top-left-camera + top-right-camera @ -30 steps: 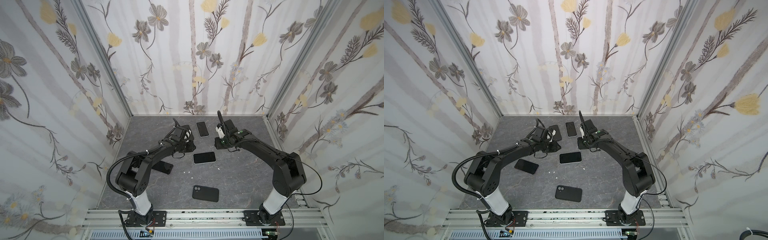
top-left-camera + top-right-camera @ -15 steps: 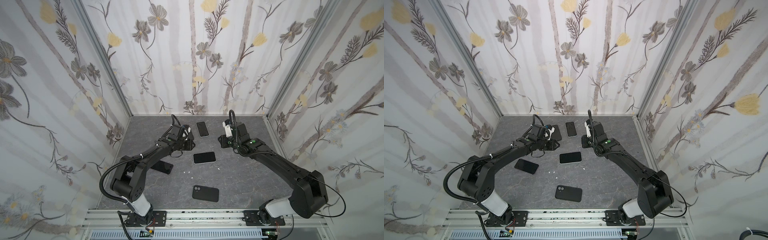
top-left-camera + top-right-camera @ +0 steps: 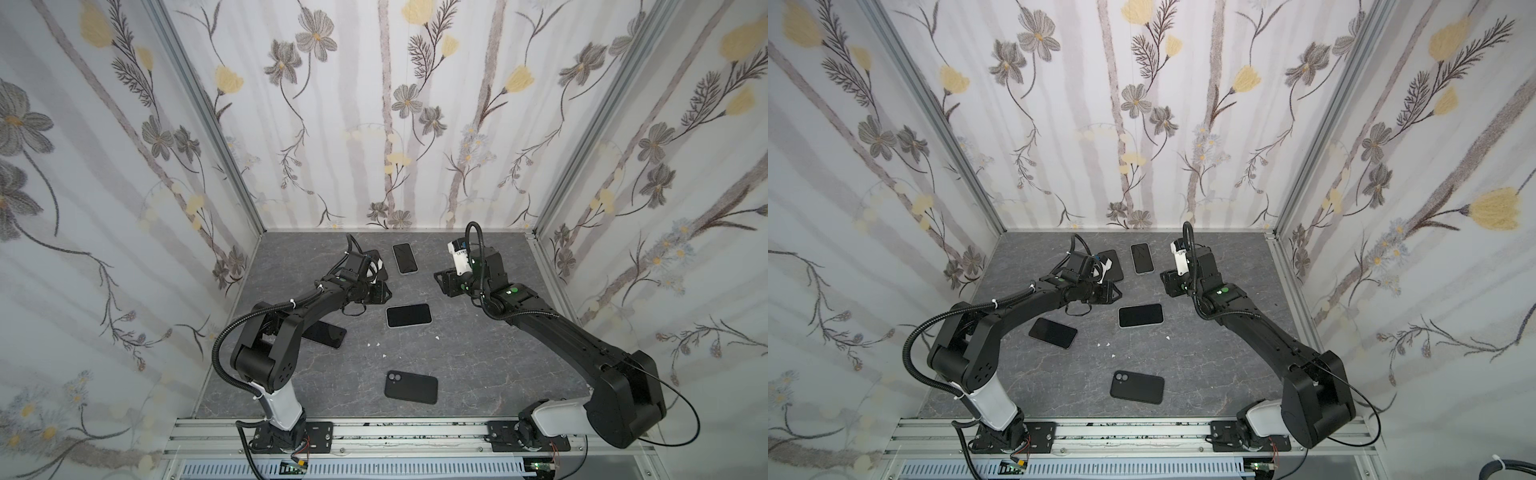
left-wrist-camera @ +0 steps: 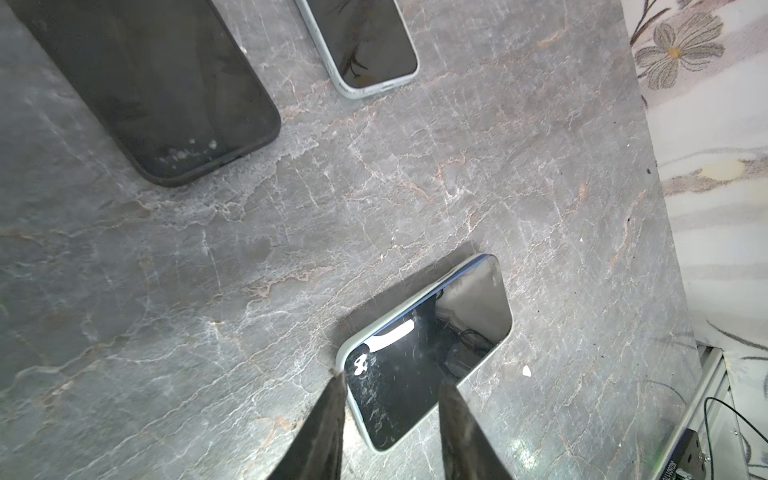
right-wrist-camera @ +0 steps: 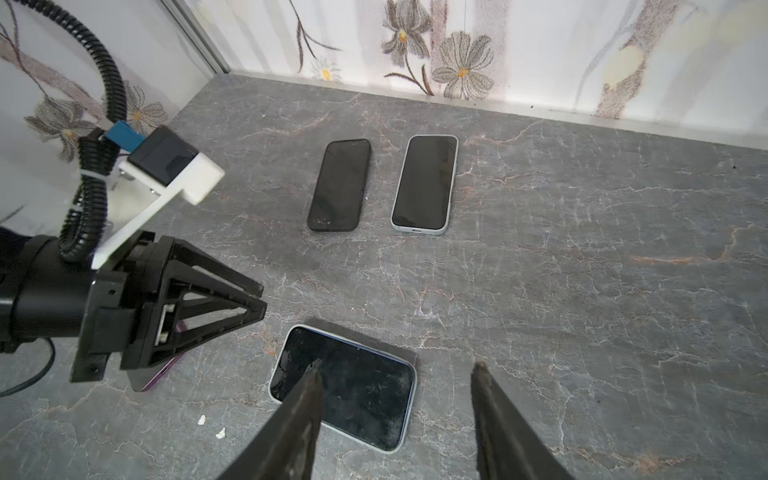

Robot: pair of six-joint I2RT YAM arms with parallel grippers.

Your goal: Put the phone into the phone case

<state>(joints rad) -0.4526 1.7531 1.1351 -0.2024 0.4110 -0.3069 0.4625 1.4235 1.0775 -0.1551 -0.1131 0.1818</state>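
Though near, phone [image 3: 408, 316] outside both jaws

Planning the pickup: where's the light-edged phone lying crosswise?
In both top views the light-edged phone lies flat mid-table, screen up, between the left gripper and right gripper, slightly nearer the front.

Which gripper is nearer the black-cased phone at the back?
Left. The left gripper is just in front of the black-cased phone; the right gripper is farther, past the pale-edged phone.
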